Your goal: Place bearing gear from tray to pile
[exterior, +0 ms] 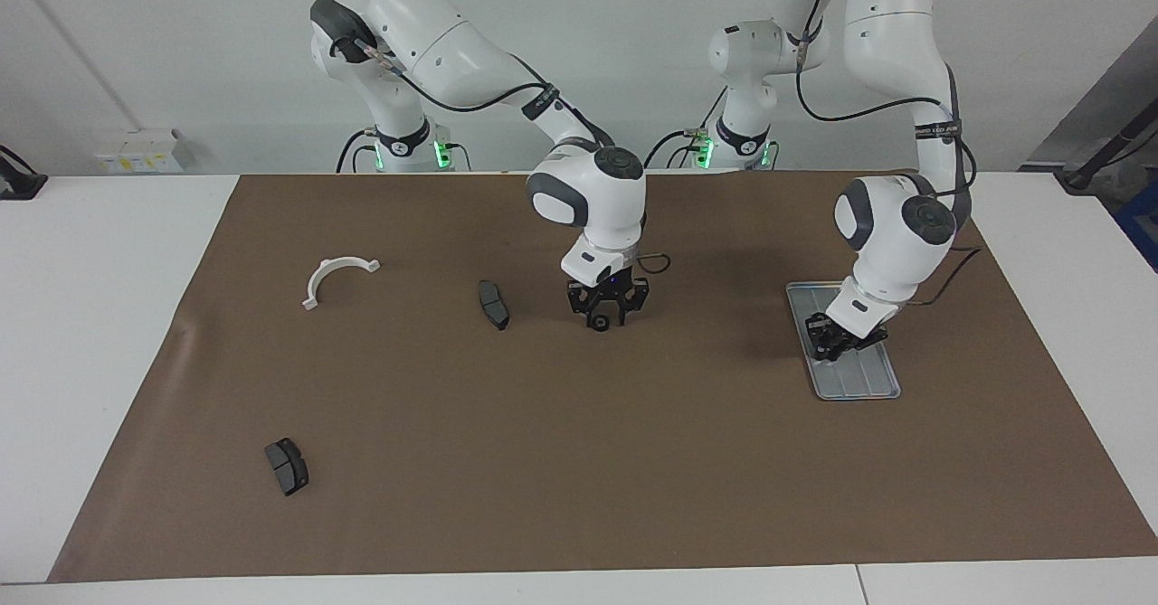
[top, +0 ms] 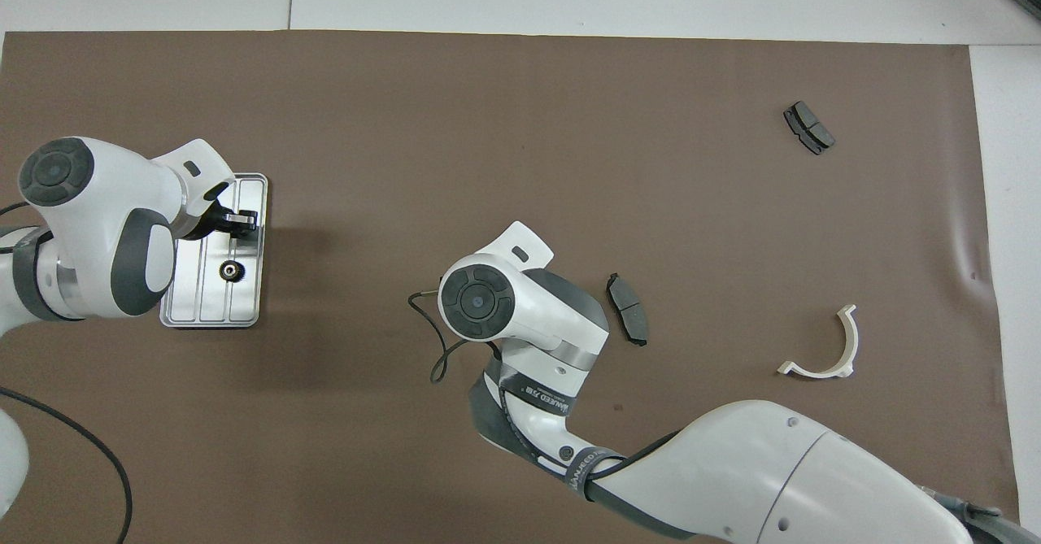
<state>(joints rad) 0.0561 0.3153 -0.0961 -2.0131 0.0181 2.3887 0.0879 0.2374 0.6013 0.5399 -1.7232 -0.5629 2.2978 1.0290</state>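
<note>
Shiny ridged metal tray (top: 252,247), matt brown paper-like table cover (exterior: 579,460), glossy white plastic bracket (exterior: 336,278)

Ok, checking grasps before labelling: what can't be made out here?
Right gripper: hidden under its own wrist in the overhead view.
Left gripper, shut over the tray: whether it holds anything, too small in both views.
Gear on the tray: facing view, lost against the left gripper.

A big brown mat (exterior: 579,460) is covering the white table (exterior: 90,316). Lying on it are a tray (exterior: 859,386), two dark pads (exterior: 494,304) (exterior: 287,466) and a white curved piece (exterior: 333,277).
</note>
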